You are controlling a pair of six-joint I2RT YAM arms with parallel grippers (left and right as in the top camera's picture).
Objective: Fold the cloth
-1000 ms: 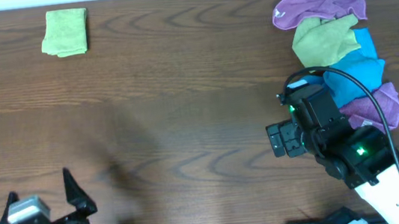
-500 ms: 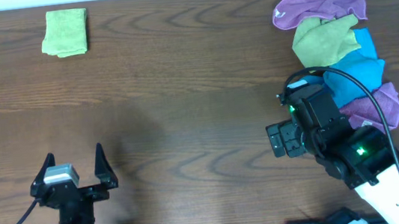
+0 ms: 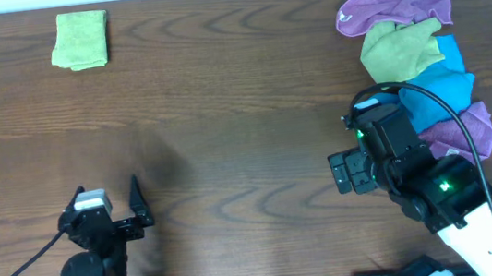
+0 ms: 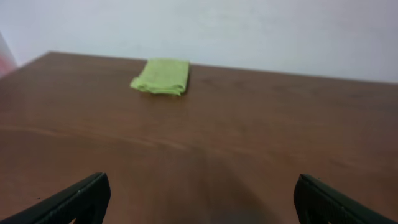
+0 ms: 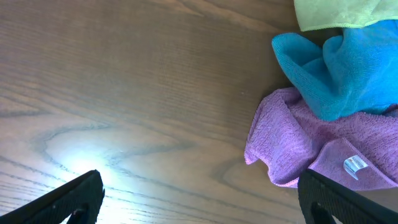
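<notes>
My left end effector has swung in from the near-left corner and now faces the far edge, its fingers spread wide with nothing between them. My right end effector has not budged; it is also spread and empty, just beside the purple cloth. The lime-green cloth lies well apart at the far left of the surface and looks already doubled over. I judge I am either lining up another fold or finished.
</notes>
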